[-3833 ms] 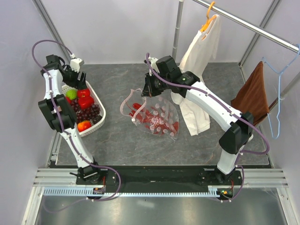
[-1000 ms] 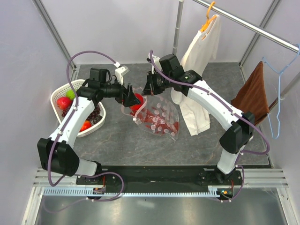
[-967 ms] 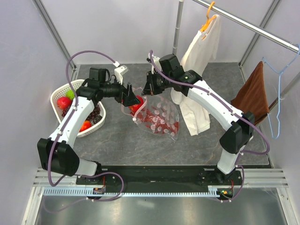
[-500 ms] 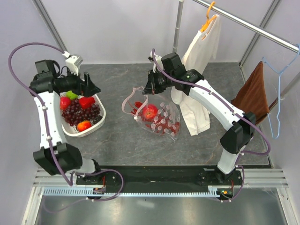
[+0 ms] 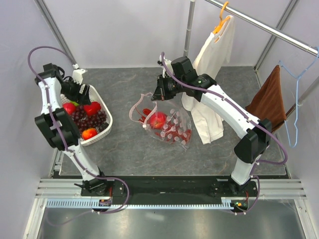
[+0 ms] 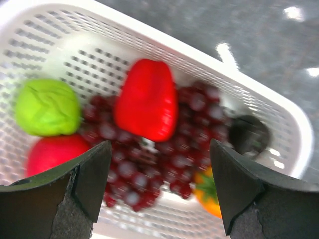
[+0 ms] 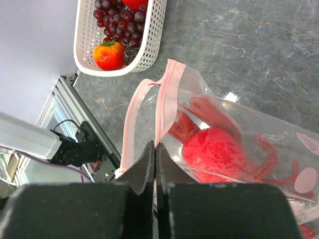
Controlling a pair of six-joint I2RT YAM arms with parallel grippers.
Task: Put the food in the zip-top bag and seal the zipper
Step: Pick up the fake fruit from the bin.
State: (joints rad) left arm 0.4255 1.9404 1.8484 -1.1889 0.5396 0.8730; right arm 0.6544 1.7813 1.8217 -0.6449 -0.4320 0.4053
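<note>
The clear zip-top bag (image 5: 172, 127) lies mid-table with its mouth held up. A red apple (image 5: 159, 119) and red chilli peppers (image 5: 169, 133) lie inside it. My right gripper (image 5: 158, 94) is shut on the pink zipper strip (image 7: 167, 94), jaws pinched together (image 7: 155, 149); the apple (image 7: 214, 152) shows just beyond them. My left gripper (image 5: 82, 92) hangs open and empty over the white basket (image 5: 106, 125). Its wrist view (image 6: 159, 199) shows a red pepper-like piece (image 6: 147, 99), a green piece (image 6: 47, 107), purple grapes (image 6: 149, 164), a red fruit (image 6: 55, 154) and an orange (image 6: 214, 194).
A cream shirt (image 5: 212, 64) hangs on a hanger right behind the bag, next to an upright pole (image 5: 188, 30). A brown cloth (image 5: 269, 102) and a blue hanger (image 5: 296, 104) hang at the right. The basket's rim (image 6: 249, 84) stands near the left wall.
The left gripper, at the bag mouth with the red apple a second ago, has let go and swung back over the basket. The apple now lies in the bag. The right gripper kept its hold.
</note>
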